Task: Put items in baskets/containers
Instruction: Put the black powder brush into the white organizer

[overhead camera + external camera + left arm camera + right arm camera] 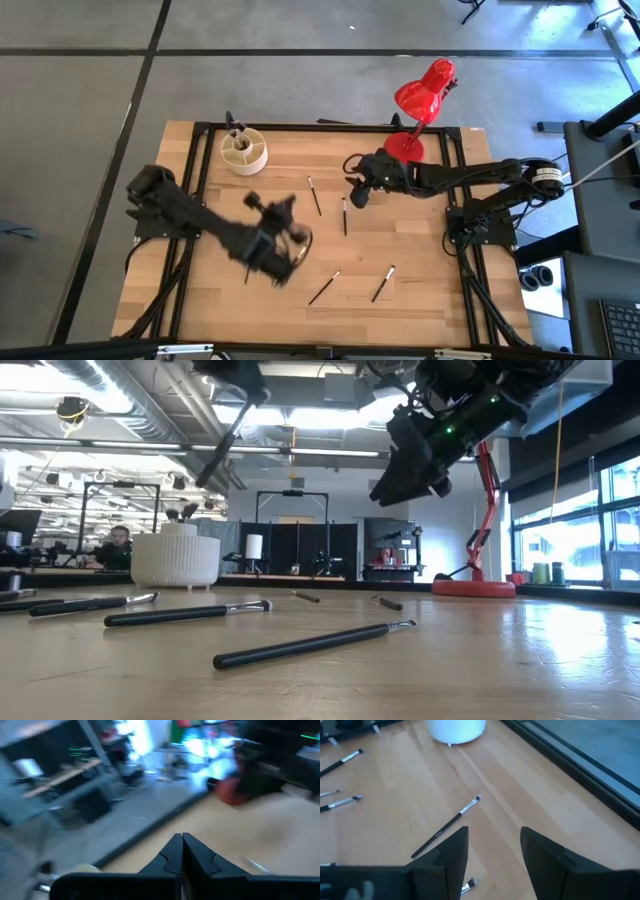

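Observation:
The cream-white organiser [243, 151] stands at the table's far left with a few brushes upright in it, and shows in the low view as the organiser [176, 560]. Several makeup brushes lie flat on the wood, such as one brush [314, 195], another brush [383, 283] and a third brush [310, 645]. My left gripper [292, 242] is mid-table and shut [182, 851]; a dark brush [220, 448] hangs from it. My right gripper [357, 192] hovers open [492, 855] above a lying brush [447, 825], touching nothing. My left gripper is shut on a dark makeup brush near its upper end [238, 412]; the low view's top edge cuts off the place of contact, and the wrist view does not show it. The brush slants down below the fingers, lifted well clear of the table.
A red desk lamp [420, 100] stands at the far right edge, its base [473, 588] beside my right arm. Black frame rails [200, 180] run along the table's sides. Bare wood lies along the near edge. A person [117, 546] sits far behind the table.

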